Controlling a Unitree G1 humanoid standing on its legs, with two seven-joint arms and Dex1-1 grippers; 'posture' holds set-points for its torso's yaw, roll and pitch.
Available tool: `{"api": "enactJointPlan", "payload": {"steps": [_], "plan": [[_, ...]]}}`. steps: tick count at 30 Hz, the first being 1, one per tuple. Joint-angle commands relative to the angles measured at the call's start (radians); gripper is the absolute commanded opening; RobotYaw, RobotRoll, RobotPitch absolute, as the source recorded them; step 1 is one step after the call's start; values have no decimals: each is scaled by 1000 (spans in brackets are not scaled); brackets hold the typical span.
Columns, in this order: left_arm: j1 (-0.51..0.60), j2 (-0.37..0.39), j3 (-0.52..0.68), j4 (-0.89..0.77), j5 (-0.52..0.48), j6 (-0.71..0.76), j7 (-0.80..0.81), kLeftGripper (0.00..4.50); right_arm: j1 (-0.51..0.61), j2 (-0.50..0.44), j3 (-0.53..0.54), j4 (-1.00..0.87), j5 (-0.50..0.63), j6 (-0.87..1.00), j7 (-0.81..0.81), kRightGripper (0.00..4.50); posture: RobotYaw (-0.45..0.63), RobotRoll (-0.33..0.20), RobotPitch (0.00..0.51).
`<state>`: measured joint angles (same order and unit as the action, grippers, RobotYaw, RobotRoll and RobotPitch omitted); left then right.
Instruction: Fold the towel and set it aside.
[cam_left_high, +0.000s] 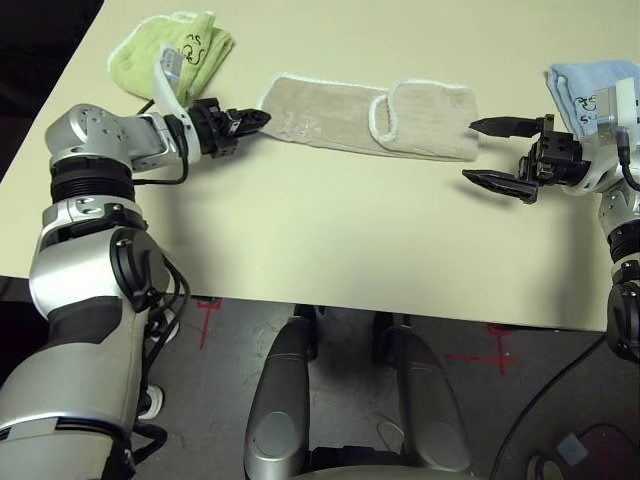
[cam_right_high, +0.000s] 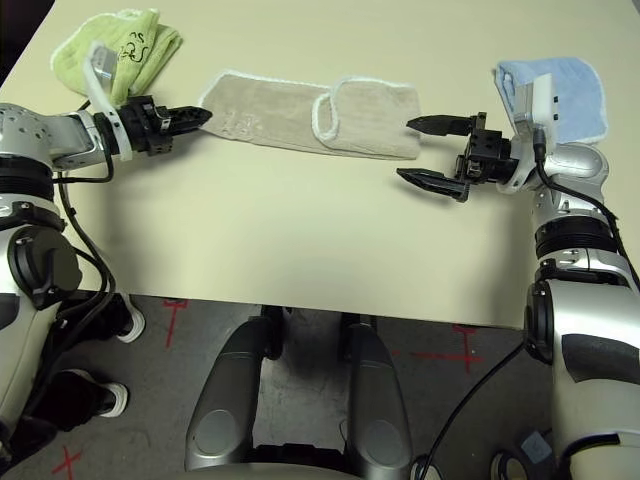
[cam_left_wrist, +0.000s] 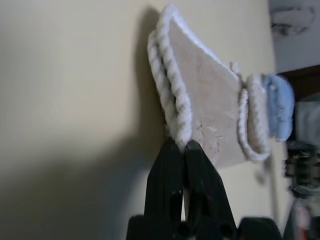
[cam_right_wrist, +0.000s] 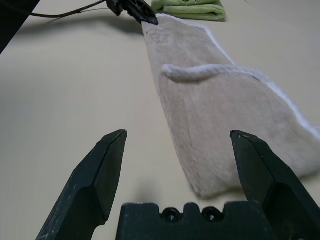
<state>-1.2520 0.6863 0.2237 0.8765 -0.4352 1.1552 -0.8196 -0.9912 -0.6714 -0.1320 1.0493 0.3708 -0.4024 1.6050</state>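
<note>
The beige towel (cam_left_high: 340, 115) lies flat across the far middle of the table, its right end folded back over itself, with white edging all round. My left gripper (cam_left_high: 262, 118) is at the towel's left end, shut on the white edging (cam_left_wrist: 177, 112) at that corner. It also shows at that far corner in the right wrist view, as the left gripper (cam_right_wrist: 150, 20). My right gripper (cam_left_high: 470, 151) hovers just off the towel's right end, jaws wide open with nothing between them, the towel's end (cam_right_wrist: 215, 170) lying ahead of its fingers.
A light-green folded towel (cam_left_high: 175, 50) sits at the far left behind my left wrist. A light-blue folded towel (cam_left_high: 590, 85) sits at the far right behind my right wrist. The table's front edge (cam_left_high: 350, 312) runs across below bare tabletop.
</note>
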Motion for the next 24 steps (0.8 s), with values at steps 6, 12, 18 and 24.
{"api": "enactJointPlan", "payload": {"steps": [6,12,18,24], "plan": [[48,173,-208,-63,105,-105,-236,51,-6,-5,-11,36,-21,-18,9,4500,156,0,370],[13,174,-210,-29,129,-165,-261,51,-17,2,-9,47,-27,-19,9,4500,163,0,369],[-69,88,-195,-117,87,-139,-273,51,-16,-1,-14,61,-34,-17,9,4500,168,0,363],[-129,-30,-195,-333,-20,-13,-302,51,-15,-10,-22,77,-32,-12,9,4500,166,0,354]]}}
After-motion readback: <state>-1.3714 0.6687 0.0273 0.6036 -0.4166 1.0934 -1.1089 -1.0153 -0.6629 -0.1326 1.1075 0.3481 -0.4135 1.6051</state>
